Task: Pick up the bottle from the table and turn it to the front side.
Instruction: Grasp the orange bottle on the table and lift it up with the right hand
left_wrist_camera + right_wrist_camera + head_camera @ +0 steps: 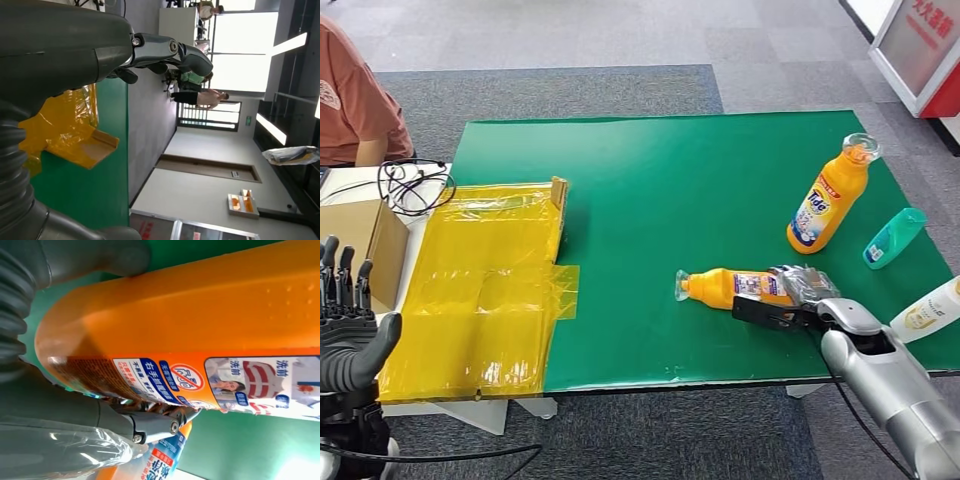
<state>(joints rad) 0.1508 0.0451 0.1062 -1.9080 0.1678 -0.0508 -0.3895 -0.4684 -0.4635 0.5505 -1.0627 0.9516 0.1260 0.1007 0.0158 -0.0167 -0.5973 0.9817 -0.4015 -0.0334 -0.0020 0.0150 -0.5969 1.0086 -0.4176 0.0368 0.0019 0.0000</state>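
Green table [660,200], bottle [727,287] lying flat, fingers [765,314] around its base

Orange bottle [731,287] on its side, on green table [652,200]

Bottle [731,287] base hidden under the right hand [803,300]; grip contact visible in the right wrist view. White bottle [930,310] cut by the frame edge. Person [354,100] cropped at the corner.

Four bottles [731,287], one box [367,236]
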